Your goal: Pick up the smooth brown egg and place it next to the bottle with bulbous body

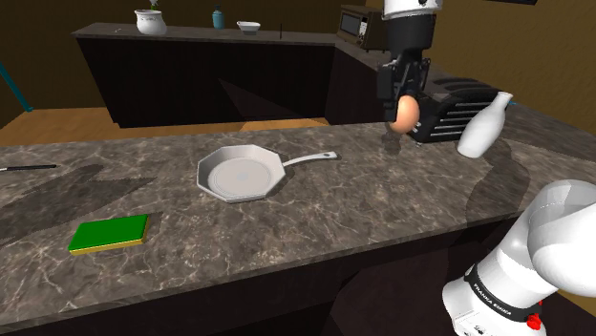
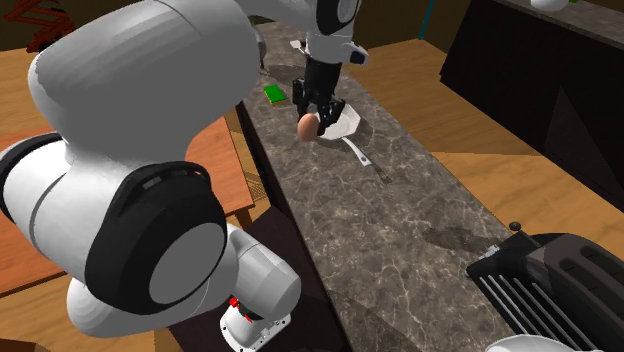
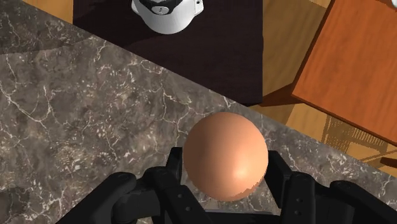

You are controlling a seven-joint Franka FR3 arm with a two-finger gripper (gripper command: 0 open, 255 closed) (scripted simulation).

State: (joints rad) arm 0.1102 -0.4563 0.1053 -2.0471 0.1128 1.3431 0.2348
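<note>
A smooth brown egg point(image 1: 405, 113) hangs in the air above the marble counter point(image 1: 315, 205), clasped between the black fingers of my gripper point(image 1: 403, 107). In the wrist view the egg point(image 3: 226, 156) sits between both fingers, above the counter's edge. The second exterior view has the egg point(image 2: 308, 125) under the gripper point(image 2: 313, 117), close to the pan. A white bottle with a bulbous body point(image 1: 482, 125) stands tilted in the shoulder view, just right of the egg and a little lower.
A grey frying pan point(image 1: 242, 175) lies mid-counter, handle toward the shoulder view's right. A green sponge point(image 1: 109, 233) rests near the front left. A dark toaster point(image 1: 451, 107) stands behind the egg and bottle. The stand point(image 3: 167, 11) and an orange table point(image 3: 356, 60) lie below the counter's edge.
</note>
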